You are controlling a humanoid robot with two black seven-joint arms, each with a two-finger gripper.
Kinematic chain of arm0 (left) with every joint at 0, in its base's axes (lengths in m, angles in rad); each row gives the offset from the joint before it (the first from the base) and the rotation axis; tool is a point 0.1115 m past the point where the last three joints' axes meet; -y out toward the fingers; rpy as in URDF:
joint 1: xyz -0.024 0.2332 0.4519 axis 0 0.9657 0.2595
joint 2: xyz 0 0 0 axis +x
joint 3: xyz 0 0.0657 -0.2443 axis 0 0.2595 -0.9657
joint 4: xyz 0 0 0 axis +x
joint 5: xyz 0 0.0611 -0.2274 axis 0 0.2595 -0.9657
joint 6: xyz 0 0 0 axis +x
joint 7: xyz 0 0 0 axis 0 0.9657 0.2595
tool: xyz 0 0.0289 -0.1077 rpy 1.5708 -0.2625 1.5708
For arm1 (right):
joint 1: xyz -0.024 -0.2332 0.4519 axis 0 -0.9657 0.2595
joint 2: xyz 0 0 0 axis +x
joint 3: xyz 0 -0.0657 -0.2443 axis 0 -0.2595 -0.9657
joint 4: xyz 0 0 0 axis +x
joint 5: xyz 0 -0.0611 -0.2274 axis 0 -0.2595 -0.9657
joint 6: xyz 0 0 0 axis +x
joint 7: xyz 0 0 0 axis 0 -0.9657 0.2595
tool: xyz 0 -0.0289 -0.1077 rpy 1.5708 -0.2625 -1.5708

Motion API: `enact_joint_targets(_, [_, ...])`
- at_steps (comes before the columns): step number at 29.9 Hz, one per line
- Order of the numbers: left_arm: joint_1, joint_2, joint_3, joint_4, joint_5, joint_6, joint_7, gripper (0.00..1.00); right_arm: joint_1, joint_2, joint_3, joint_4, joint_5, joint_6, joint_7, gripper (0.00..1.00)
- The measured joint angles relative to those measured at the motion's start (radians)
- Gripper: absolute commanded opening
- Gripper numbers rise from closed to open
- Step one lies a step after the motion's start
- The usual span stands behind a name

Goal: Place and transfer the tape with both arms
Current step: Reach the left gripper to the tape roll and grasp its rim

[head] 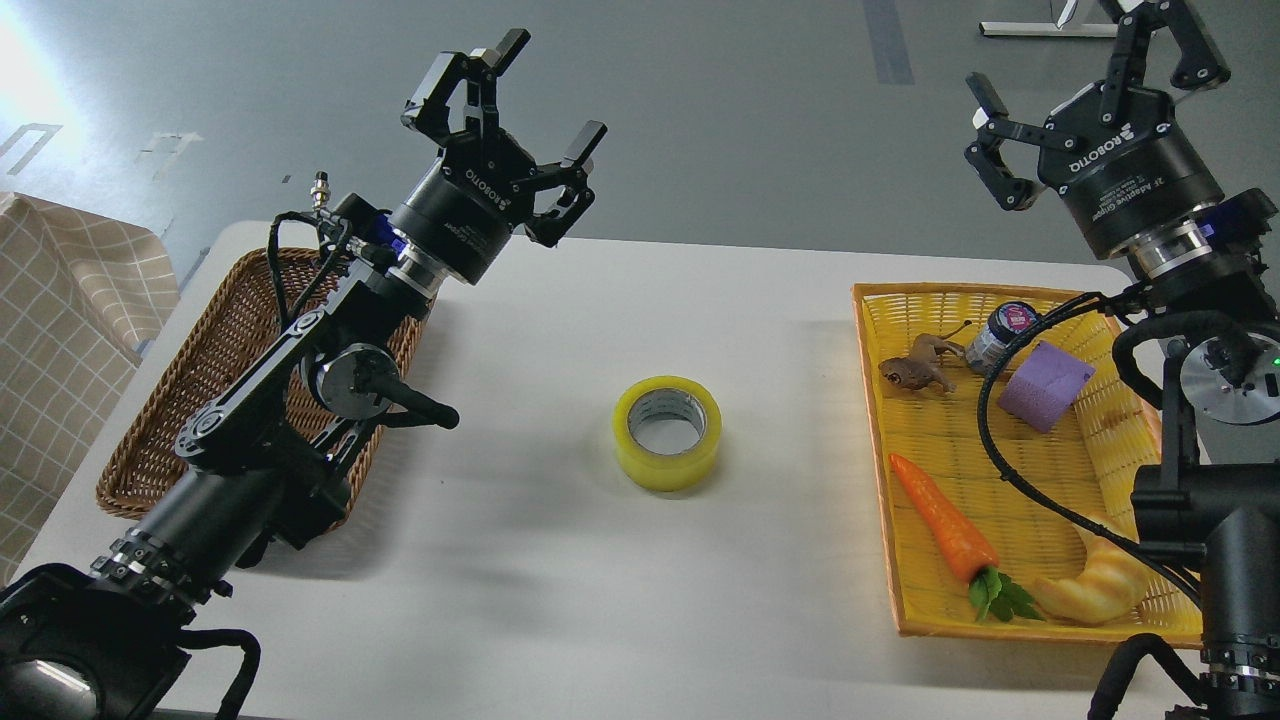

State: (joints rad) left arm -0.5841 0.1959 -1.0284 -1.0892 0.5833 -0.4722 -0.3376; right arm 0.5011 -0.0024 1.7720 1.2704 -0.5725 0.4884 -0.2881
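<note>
Tape (669, 432) — yellow translucent roll, grey-white core, lying flat near the centre of the white desk (560, 600), touched by neither arm. Left end effector (520, 110) at 11 o'clock from the roll, raised above the desk's far edge beside the brown wicker basket (190, 400), fingers spread, holding nothing; right end effector (1090, 90) at 2 o'clock, likewise spread and unladen. Yellow tray (1000, 620) at 3 o'clock — holds carrot toy (943, 528), croissant toy (1095, 590), purple block (1045, 385), small jar (1000, 335), brown animal figure (915, 370).
</note>
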Motion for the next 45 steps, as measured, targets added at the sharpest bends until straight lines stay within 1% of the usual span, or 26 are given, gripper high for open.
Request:
enact_joint_targets(3, [-0.009, -0.002, 0.003, -0.011, 0.09, 0.05, 0.0, 0.98, -0.022, 0.002, 0.004, -0.004, 0.113, 0.0, 0.0, 0.99])
enact_joint_targets(7, [-0.03, -0.002, 0.006, -0.04, 0.241, 0.13, 0.0, 0.98, -0.05, 0.002, 0.008, -0.005, 0.195, 0.0, 0.0, 1.0])
enact_joint_targets(11, [-0.065, 0.0, 0.009, -0.089, 0.501, 0.223, 0.0, 0.98, -0.099, 0.003, 0.008, -0.005, 0.277, 0.0, 0.0, 1.0])
enact_joint_targets(14, [-0.086, -0.001, 0.035, -0.111, 0.669, 0.255, 0.004, 0.98, -0.129, 0.003, 0.01, -0.007, 0.331, 0.0, 0.0, 1.0])
enact_joint_targets(18, [-0.13, 0.013, 0.154, -0.127, 0.84, 0.277, 0.002, 0.98, -0.163, 0.003, 0.02, -0.009, 0.371, 0.0, 0.0, 1.0])
enact_joint_targets(22, [-0.184, 0.032, 0.285, -0.122, 1.01, 0.332, 0.002, 0.98, -0.185, 0.002, 0.032, -0.01, 0.376, 0.0, 0.0, 1.0])
enact_joint_targets(25, [-0.22, 0.048, 0.392, -0.113, 1.124, 0.36, 0.01, 0.98, -0.196, 0.0, 0.041, -0.012, 0.376, 0.0, 0.0, 1.0])
enact_joint_targets(28, [-0.243, 0.09, 0.485, -0.11, 1.223, 0.363, 0.021, 0.98, -0.202, 0.0, 0.044, -0.019, 0.376, 0.0, 0.0, 1.0])
enact_joint_targets(33, [-0.33, 0.155, 0.683, -0.093, 1.329, 0.336, 0.084, 0.98, -0.213, -0.001, 0.044, -0.024, 0.376, 0.0, 0.0, 1.0])
enact_joint_targets(35, [-0.36, 0.167, 0.756, -0.062, 1.336, 0.328, 0.092, 0.98, -0.213, 0.0, 0.045, -0.029, 0.376, 0.0, 0.0, 1.0])
enact_joint_targets(37, [-0.372, 0.169, 0.796, -0.03, 1.337, 0.326, 0.093, 0.98, -0.213, 0.002, 0.048, -0.03, 0.376, 0.0, 0.005, 1.0])
enact_joint_targets(40, [-0.378, 0.169, 0.822, -0.001, 1.337, 0.319, 0.094, 0.98, -0.213, 0.002, 0.056, -0.036, 0.376, 0.0, 0.031, 1.0])
enact_joint_targets(43, [-0.379, 0.169, 0.833, 0.007, 1.337, 0.288, 0.094, 0.98, -0.214, 0.002, 0.059, -0.055, 0.376, 0.0, 0.065, 1.0])
enact_joint_targets(45, [-0.377, 0.169, 0.834, 0.008, 1.336, 0.266, 0.096, 0.98, -0.215, 0.002, 0.061, -0.06, 0.376, 0.0, 0.076, 1.0])
